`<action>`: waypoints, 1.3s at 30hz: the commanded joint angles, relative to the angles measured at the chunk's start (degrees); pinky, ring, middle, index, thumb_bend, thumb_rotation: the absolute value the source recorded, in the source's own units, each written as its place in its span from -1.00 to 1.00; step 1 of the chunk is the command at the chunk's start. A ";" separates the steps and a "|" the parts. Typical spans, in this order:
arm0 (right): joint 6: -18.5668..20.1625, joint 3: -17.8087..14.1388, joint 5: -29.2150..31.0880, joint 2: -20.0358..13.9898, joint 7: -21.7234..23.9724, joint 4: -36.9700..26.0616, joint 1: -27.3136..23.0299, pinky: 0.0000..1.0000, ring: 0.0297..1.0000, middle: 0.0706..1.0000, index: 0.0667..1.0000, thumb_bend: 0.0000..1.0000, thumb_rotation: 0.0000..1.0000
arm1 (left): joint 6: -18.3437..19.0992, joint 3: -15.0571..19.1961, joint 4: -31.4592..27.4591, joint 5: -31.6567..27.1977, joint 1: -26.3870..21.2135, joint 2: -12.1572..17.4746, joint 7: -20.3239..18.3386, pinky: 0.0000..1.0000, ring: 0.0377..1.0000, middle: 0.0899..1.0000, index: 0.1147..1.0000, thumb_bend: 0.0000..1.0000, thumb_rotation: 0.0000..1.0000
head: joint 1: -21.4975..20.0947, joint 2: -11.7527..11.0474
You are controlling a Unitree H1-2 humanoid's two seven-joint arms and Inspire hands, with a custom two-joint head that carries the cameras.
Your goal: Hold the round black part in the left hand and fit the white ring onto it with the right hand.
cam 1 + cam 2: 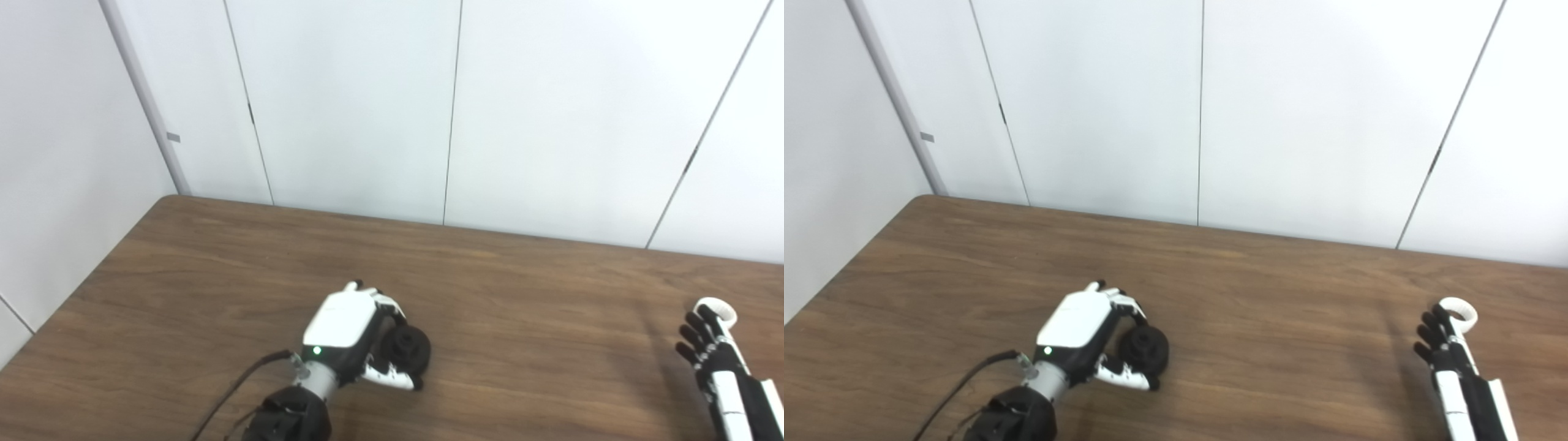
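On the wooden table (184, 275), near the front edge, the left hand (352, 334) is curled round the black part (405, 350), fingers over its far side and thumb under its near side. Part looks low, at or just off the tabletop; cannot tell which. First half of the task, holding the black part, appears done or nearly so.

Well apart, at the right side of the table, the white ring (1458, 309) lies at the fingertips of the right hand (1442, 343). Fingers extended and reaching toward the ring; whether they touch or pinch it cannot be told from either view.

Left to do, by my judgement: secure the ring, carry it across to the black part, seat it.
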 commanded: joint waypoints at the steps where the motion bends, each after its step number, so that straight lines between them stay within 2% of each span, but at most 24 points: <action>1: 1.01 1.62 -0.01 3.52 -1.46 3.03 3.99 0.89 0.91 0.89 0.92 0.08 0.84 | -1.63 -0.50 -2.43 0.58 -0.40 -1.33 1.61 1.00 0.79 0.56 -0.17 0.04 -0.90 | -0.87 0.75; 3: 1.29 1.85 -0.58 3.86 -1.70 2.61 3.87 0.88 0.90 0.89 0.91 0.03 0.86 | -1.67 -0.92 -2.64 0.71 0.24 -2.28 1.14 1.00 0.80 0.56 -0.17 0.04 -0.90 | -1.67 1.25; 9: 3.16 3.10 -2.64 4.86 -2.93 0.42 3.62 0.89 0.91 0.90 0.93 0.05 0.90 | -2.77 -2.39 -2.44 1.18 1.65 -3.96 0.95 1.00 0.78 0.57 -0.17 0.04 -0.90 | -5.22 3.36; 13: 4.24 3.59 -2.77 6.23 -3.84 -0.78 3.41 0.87 0.89 0.89 0.91 0.03 0.87 | -3.03 -3.66 -2.44 2.62 2.43 -4.20 0.32 1.00 0.77 0.55 -0.17 0.04 -0.89 | -7.23 4.56; 18: 5.25 4.42 -3.89 7.06 -4.69 -2.30 3.68 0.89 0.90 0.90 0.92 0.09 0.88 | -3.56 -5.14 -2.01 4.62 3.36 -4.08 0.26 1.00 0.77 0.55 -0.17 0.04 -0.90 | -8.67 5.79; 21: 6.18 4.80 -4.47 7.22 -4.84 -3.30 3.63 0.90 0.91 0.91 0.94 0.06 0.92 | -3.69 -5.61 -2.24 5.44 3.99 -4.02 -0.34 1.00 0.78 0.55 -0.17 0.04 -0.90 | -9.36 6.72; 29: 9.41 5.66 -6.13 7.82 -6.10 -5.35 3.25 0.91 0.92 0.90 0.93 0.14 0.95 | -4.18 -6.32 -2.91 6.28 5.36 -3.89 -1.87 1.00 0.82 0.57 -0.17 0.04 -0.89 | -10.35 8.68; 39: 10.06 5.76 -5.41 8.02 -6.23 -6.92 3.06 0.98 0.94 0.91 0.93 0.10 0.96 | -4.27 -7.72 -2.33 8.48 7.00 -5.33 -0.93 1.00 0.79 0.55 -0.16 0.04 -0.89 | -10.19 10.04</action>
